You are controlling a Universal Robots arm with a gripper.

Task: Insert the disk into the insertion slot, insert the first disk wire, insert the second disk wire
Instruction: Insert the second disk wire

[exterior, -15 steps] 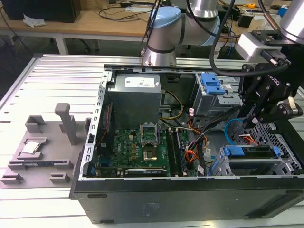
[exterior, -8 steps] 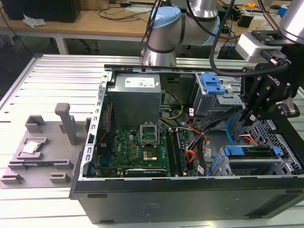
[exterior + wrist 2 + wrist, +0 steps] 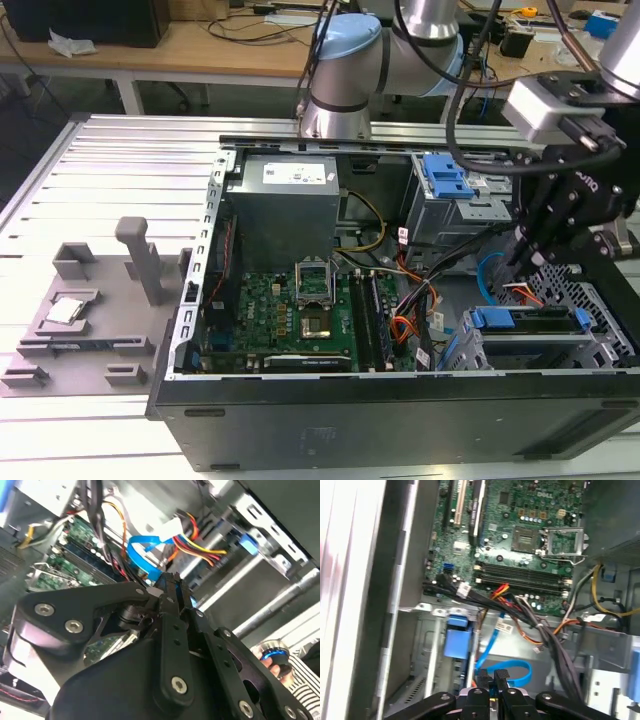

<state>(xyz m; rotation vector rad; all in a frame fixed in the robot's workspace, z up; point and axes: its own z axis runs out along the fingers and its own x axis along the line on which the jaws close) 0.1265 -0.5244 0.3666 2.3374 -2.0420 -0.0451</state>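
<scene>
The disk [image 3: 525, 320], framed by its blue carrier, lies inside the grey insertion slot [image 3: 530, 352] at the case's corner on the exterior view's right. Its blue handle [image 3: 456, 640] is seen in the first wrist view. My gripper [image 3: 520, 262] hangs just above the disk, among the cables. In both wrist views its black fingers [image 3: 170, 610] stand close together at the end of a flat blue wire [image 3: 142, 555], which loops back from the tips [image 3: 507, 672]. A white plug with red, yellow and orange wires [image 3: 172, 530] hangs loose just beyond.
A taller grey cage with a blue latch [image 3: 445, 180] stands behind the gripper. The motherboard [image 3: 300, 310] and the power supply [image 3: 285, 205] fill the case's other half. A thick black cable bundle [image 3: 555, 645] crosses near the gripper. A grey fixture [image 3: 90, 310] sits outside on the exterior view's left.
</scene>
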